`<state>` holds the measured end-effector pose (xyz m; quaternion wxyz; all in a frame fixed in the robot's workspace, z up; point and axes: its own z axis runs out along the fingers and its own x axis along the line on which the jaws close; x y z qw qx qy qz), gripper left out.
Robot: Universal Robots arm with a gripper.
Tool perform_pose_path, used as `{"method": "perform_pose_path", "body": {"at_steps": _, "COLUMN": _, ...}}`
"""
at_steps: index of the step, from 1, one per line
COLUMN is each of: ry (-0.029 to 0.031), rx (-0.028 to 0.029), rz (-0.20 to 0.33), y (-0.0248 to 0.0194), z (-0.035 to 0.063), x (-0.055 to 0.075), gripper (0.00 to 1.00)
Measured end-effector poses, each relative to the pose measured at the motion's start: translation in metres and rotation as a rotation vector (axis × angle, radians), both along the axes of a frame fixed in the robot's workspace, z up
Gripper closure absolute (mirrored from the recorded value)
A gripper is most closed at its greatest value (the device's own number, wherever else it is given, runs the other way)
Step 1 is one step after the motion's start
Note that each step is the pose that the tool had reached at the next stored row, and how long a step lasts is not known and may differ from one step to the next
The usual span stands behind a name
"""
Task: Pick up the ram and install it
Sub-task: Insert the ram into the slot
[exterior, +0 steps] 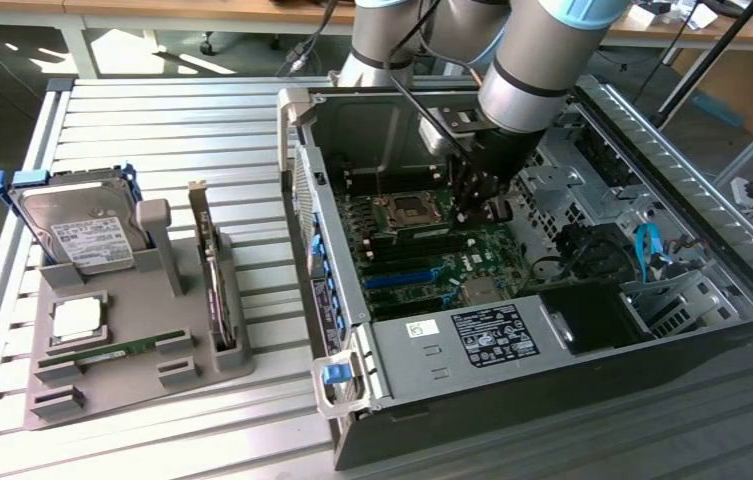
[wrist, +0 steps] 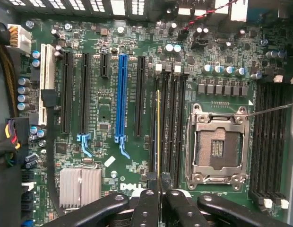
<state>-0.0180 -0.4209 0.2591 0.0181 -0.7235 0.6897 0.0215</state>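
Note:
My gripper (wrist: 158,193) is shut on the ram (wrist: 158,137), which I see edge-on in the wrist view as a thin line with a yellow rim between the two black fingers (wrist: 145,210). The ram hangs lengthwise over the row of black memory slots (wrist: 171,123) beside the open processor socket (wrist: 217,146). I cannot tell whether it touches a slot. In the exterior view the gripper (exterior: 474,208) is down inside the open computer case (exterior: 670,330), just above the green motherboard (exterior: 483,255).
A grey holder (exterior: 149,375) at the exterior view's left carries a hard drive (exterior: 83,235), a silver chip (exterior: 76,318), an upright dark card (exterior: 220,290) and a green stick (exterior: 116,351). A blue slot (wrist: 122,94), a heatsink (wrist: 80,185) and cables (wrist: 9,137) surround the slots.

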Motion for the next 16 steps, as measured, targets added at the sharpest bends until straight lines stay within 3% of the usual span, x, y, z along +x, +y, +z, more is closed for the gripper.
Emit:
{"method": "perform_pose_path", "body": {"at_steps": 4, "ry": -0.0017, "rx": -0.0002, "rz": -0.002, "y": 0.0001, "z": -0.0007, "x": -0.016, "gripper": 0.88}}
{"method": "perform_pose_path", "body": {"at_steps": 7, "ry": -0.0014, "rx": -0.0003, "rz": -0.003, "y": 0.0006, "z": -0.0010, "x": -0.016, "gripper": 0.88}}
{"method": "perform_pose_path", "body": {"at_steps": 11, "ry": -0.0014, "rx": -0.0017, "rz": -0.064, "y": 0.0007, "z": -0.0016, "x": -0.016, "gripper": 0.88}}
{"method": "perform_pose_path", "body": {"at_steps": 16, "ry": -0.0016, "rx": -0.0015, "rz": -0.064, "y": 0.0007, "z": -0.0018, "x": -0.016, "gripper": 0.88}}
